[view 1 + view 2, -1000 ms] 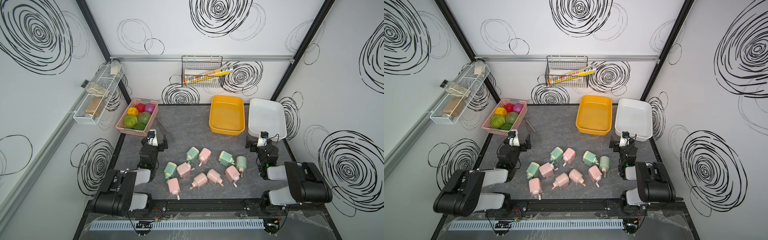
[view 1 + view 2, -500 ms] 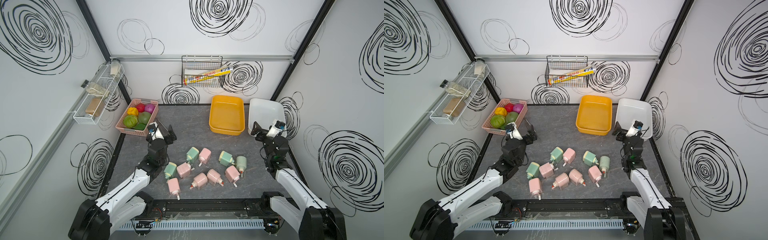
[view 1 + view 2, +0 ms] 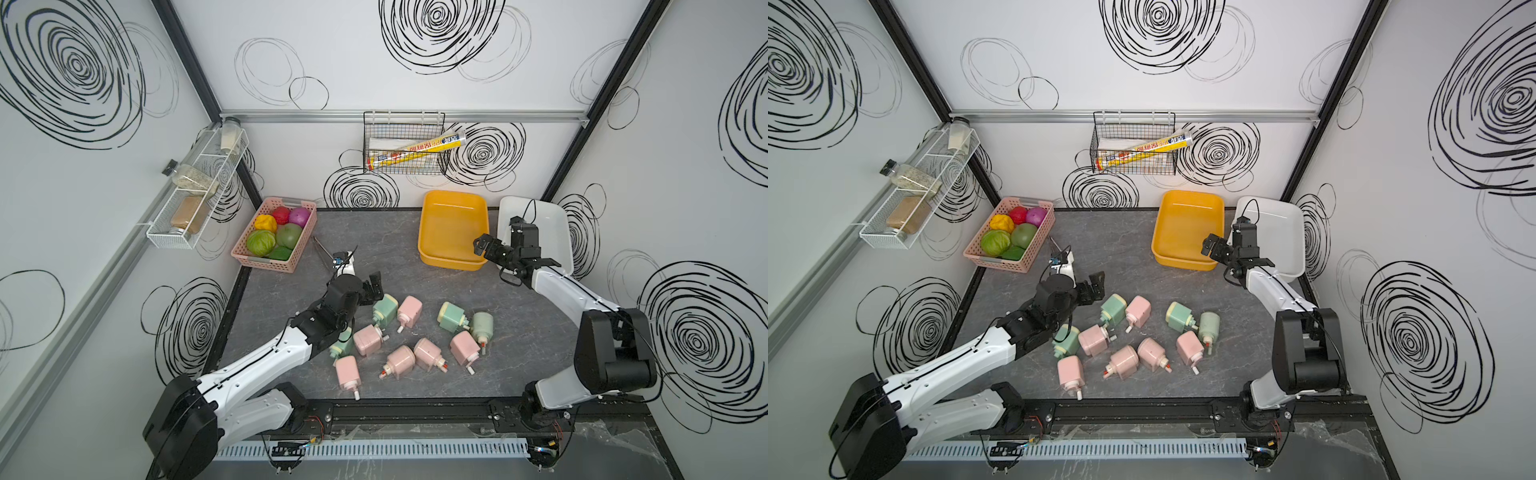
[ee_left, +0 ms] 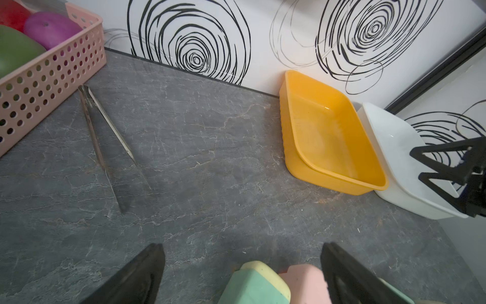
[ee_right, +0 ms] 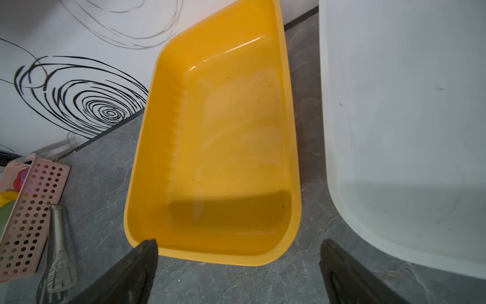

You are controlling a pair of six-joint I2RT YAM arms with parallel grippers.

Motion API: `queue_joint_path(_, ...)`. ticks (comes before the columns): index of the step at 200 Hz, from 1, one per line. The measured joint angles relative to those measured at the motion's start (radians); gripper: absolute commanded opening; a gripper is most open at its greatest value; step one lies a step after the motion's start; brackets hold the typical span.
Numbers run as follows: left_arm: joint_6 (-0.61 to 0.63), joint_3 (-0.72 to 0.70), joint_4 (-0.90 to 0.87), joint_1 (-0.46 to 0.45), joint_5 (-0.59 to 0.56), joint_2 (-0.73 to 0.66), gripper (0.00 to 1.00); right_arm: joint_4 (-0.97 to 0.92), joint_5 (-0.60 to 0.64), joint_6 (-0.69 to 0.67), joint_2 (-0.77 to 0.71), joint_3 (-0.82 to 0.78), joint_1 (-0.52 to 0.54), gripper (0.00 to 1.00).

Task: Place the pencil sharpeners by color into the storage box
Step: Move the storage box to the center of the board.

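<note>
White panel walls (image 3: 374, 50) all round, scrawled with black spiral doodles and framed by black corner posts (image 3: 189, 62). A silver aluminium rail (image 3: 399, 115) runs along the back. Below, a dark grey stone-look worktop (image 3: 382, 243). White wire shelf (image 3: 195, 195) on the left wall, black wire basket (image 3: 405, 145) hanging at the back. Even, bright light.

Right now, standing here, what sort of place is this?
Probably a robot test booth, not a home: white panel walls covered with black swirls, two white-and-black robot arms mounted on a black front rail, and pink and mint plastic pencil sharpeners laid out on a grey stone-look tabletop.
</note>
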Motion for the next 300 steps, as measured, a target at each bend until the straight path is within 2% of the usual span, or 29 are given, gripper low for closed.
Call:
queue_joint_path(38, -0.013, 0.002, -0.003, 0.061, 0.072, 0.016, 0.99, -0.040, 0.083, 0.166, -0.023, -0.016, 0.087, 1.00)
queue_joint_path(88, -0.022, 0.002, -0.002, 0.064, 0.106, 0.044, 0.99, -0.074, 0.140, 0.423, -0.003, -0.016, 0.150, 0.99)
queue_joint_path(128, -0.037, -0.005, 0.004, 0.069, 0.119, 0.045, 0.99, -0.079, 0.183, 0.533, 0.070, -0.012, 0.158, 0.96)
queue_joint_path(182, -0.045, -0.008, 0.008, 0.079, 0.121, 0.052, 0.99, -0.087, 0.201, 0.618, 0.175, 0.041, 0.166, 0.92)
queue_joint_path(200, -0.047, -0.010, 0.011, 0.087, 0.121, 0.060, 0.99, -0.090, 0.219, 0.635, 0.214, 0.078, 0.171, 0.85)
queue_joint_path(237, -0.048, -0.012, 0.013, 0.097, 0.119, 0.069, 0.99, -0.092, 0.238, 0.649, 0.292, 0.146, 0.182, 0.65)
queue_joint_path(263, -0.050, -0.012, 0.013, 0.101, 0.115, 0.069, 0.99, -0.105, 0.252, 0.644, 0.303, 0.162, 0.196, 0.47)
queue_joint_path(293, -0.051, -0.012, 0.013, 0.101, 0.113, 0.072, 0.99, -0.105, 0.259, 0.651, 0.306, 0.172, 0.206, 0.36)
queue_joint_path(300, -0.051, -0.012, 0.013, 0.101, 0.113, 0.074, 0.99, -0.105, 0.263, 0.650, 0.306, 0.172, 0.206, 0.31)
